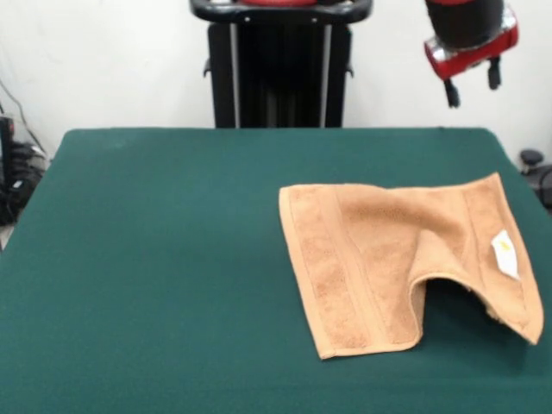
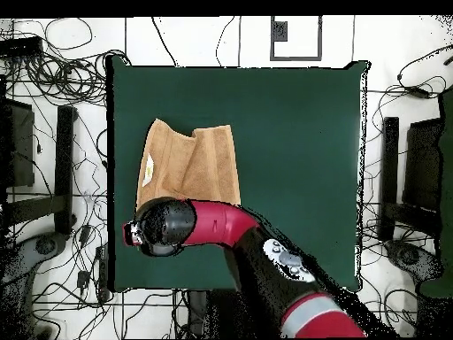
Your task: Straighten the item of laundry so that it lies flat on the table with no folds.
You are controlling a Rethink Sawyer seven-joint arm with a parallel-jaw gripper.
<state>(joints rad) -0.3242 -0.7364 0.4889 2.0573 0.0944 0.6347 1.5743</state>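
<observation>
The orange-tan towel (image 1: 388,259) lies on the right part of the green table (image 1: 172,259). Its left part lies flat with border bands showing. Its right part is bunched: a ridge runs across the middle, and the near edge is drawn in, leaving a notch. A white label (image 1: 504,253) sits near the right edge. My gripper (image 1: 473,84) hangs high above the table's far right corner, behind the towel, open and empty. In the overhead view the towel (image 2: 190,168) lies at the table's left, and my arm's wrist (image 2: 164,226) covers its edge nearest the robot's base.
The black pedestal (image 1: 280,65) stands behind the table's far edge. The towel's right corner reaches close to the table's right edge. In the overhead view, cables (image 2: 53,106) and dark stands (image 2: 411,177) lie on the floor around the table (image 2: 292,133).
</observation>
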